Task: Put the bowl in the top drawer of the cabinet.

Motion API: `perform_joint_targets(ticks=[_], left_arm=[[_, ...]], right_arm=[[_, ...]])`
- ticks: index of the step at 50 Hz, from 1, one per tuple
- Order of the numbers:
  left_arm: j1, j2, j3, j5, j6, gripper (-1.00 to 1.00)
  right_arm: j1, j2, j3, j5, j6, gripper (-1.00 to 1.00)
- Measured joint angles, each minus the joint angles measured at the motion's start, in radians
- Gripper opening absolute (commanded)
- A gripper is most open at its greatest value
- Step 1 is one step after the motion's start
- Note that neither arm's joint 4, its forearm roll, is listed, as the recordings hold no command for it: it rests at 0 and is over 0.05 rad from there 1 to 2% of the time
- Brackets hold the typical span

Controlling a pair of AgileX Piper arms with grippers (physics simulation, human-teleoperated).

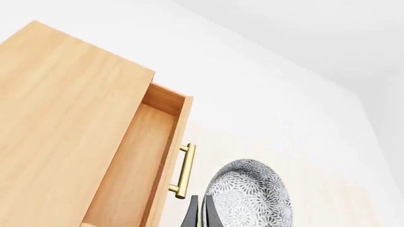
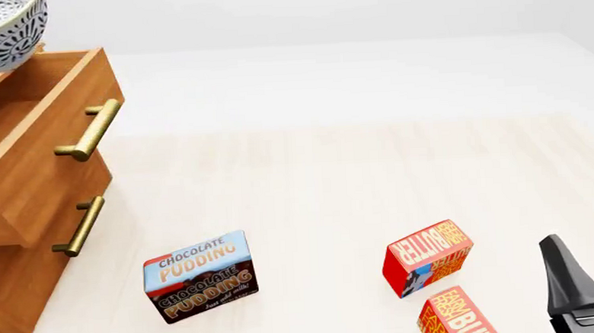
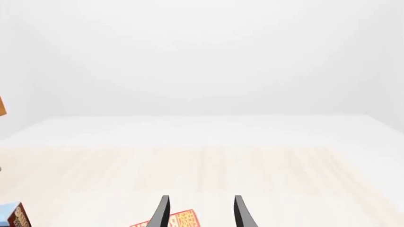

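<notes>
the bowl (image 2: pixel 0 31) is held up at far left over the open top drawer (image 2: pixel 31 142) of the cabinet (image 2: pixel 19 295), left gripper (image 1: pixel 203 213) pinched on its rim. right gripper (image 3: pixel 198 213) spread, empty, near right.

The floral-patterned white bowl (image 2: pixel 0 33) hangs above the cabinet's (image 2: pixel 19 288) pulled-open top drawer (image 2: pixel 42 142).
</notes>
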Motion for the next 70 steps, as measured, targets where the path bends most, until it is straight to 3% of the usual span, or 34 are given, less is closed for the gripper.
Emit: perform_joint_targets(ticks=[25,57,70], left_arm=[[0.096,0.067,-0.092,0.046,-0.040,-1.00],[0.243,0.083,-0.081,0.018,-0.147,-1.00],[0.311,0.106,-0.091,0.018,-0.147,-1.00]], right_arm=[[0.001,0.000,0.000,-0.003,0.000,1.00],[0.003,0.000,0.000,-0.006,0.001,1.00],[0.004,0.000,0.000,-0.009,0.001,1.00]])
